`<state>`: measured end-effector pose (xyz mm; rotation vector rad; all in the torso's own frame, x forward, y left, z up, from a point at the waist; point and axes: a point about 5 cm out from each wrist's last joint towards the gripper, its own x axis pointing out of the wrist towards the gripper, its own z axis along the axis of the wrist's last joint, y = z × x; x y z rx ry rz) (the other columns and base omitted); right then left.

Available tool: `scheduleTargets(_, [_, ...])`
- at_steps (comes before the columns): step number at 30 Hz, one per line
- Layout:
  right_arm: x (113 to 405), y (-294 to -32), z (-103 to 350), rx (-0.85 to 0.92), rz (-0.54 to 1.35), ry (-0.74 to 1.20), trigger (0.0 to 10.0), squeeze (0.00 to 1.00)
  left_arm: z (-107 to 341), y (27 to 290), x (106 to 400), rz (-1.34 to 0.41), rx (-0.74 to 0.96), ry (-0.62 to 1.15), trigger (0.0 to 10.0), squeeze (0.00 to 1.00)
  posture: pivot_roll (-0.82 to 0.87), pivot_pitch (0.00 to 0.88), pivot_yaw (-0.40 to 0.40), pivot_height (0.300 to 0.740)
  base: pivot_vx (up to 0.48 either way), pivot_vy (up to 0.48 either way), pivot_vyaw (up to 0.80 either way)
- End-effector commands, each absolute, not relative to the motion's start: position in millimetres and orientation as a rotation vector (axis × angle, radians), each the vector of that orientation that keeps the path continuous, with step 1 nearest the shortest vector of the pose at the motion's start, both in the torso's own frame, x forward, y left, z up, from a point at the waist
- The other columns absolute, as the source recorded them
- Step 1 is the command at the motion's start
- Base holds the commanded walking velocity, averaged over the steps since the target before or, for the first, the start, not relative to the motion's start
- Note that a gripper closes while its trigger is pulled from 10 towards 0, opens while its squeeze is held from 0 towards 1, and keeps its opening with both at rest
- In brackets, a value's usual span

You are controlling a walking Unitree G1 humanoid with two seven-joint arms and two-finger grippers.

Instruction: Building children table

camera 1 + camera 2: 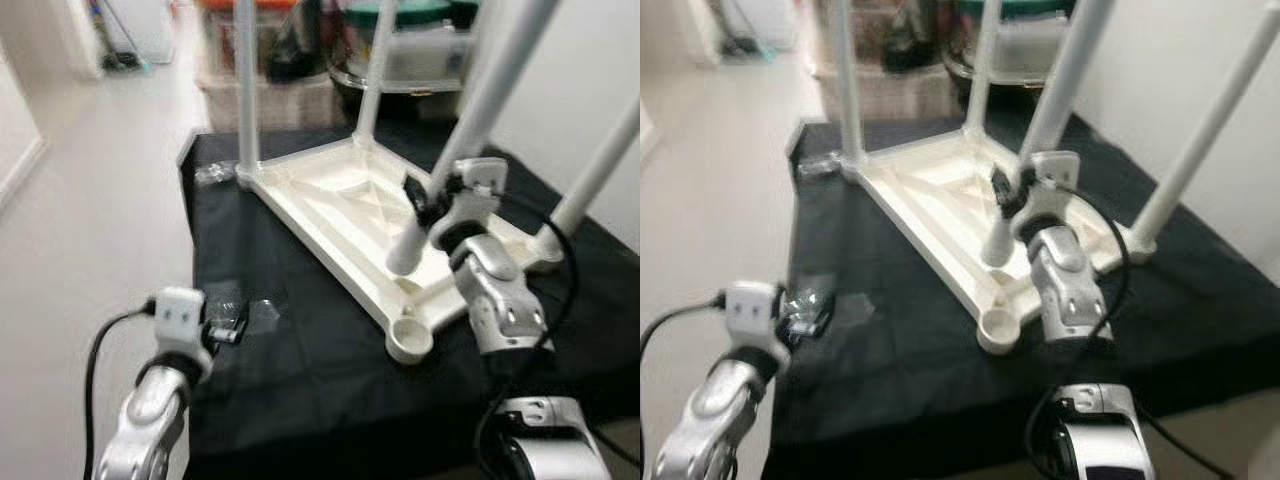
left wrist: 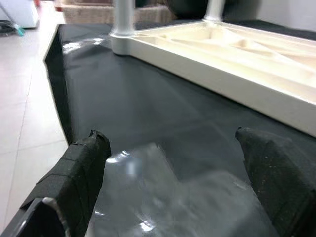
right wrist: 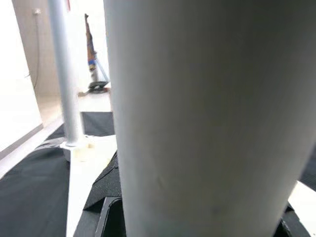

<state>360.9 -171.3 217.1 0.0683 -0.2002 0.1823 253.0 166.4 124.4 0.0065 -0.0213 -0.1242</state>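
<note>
A white children's table top (image 1: 330, 215) lies upside down on a black cloth (image 1: 300, 380). Legs stand in its far-left (image 1: 246, 90), far (image 1: 375, 75) and right (image 1: 600, 170) corners. The near corner socket (image 1: 410, 338) is empty. My right gripper (image 1: 425, 200) is shut on a fourth white leg (image 1: 480, 110), which tilts with its lower end held in the air above the underside. The right wrist view has this leg (image 3: 197, 113) close up. At the cloth's near left, my left gripper (image 2: 170, 134) is open over a clear plastic bag (image 2: 163, 197).
The cloth-covered surface ends at its left edge (image 1: 190, 230), with pale floor (image 1: 90, 200) beyond. Storage bins (image 1: 420, 50) stand behind the table top. A second small plastic bag (image 1: 215, 175) lies by the far-left leg. A white wall rises on the right.
</note>
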Motion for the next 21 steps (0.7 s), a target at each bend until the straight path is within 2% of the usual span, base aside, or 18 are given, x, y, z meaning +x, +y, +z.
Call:
scheduleTargets(1, [360.3, -165.4, 221.5, 0.056, 0.203, -0.226, 10.0, 0.0, 121.3, 166.7, 250.0, -0.133, 0.038, -0.015, 10.0, 0.0, 0.03, 0.0, -0.093, 0.74, 0.0, -0.326, 0.0])
scheduleTargets(13, [358.2, -159.5, 223.8, 0.078, 0.28, -0.222, 10.0, 0.0, 120.9, 161.4, 249.5, -0.156, 0.044, -0.021, 10.0, 0.0, 0.02, 0.0, -0.097, 0.74, 0.0, -0.39, 0.0])
scheduleTargets(21, [346.0, -142.1, 221.4, -0.019, 0.547, -0.197, 10.0, 0.0, 118.1, 159.9, 247.6, -0.153, -0.002, -0.009, 10.0, 0.0, 0.01, 0.0, -0.094, 0.74, 0.0, 0.0, 0.0])
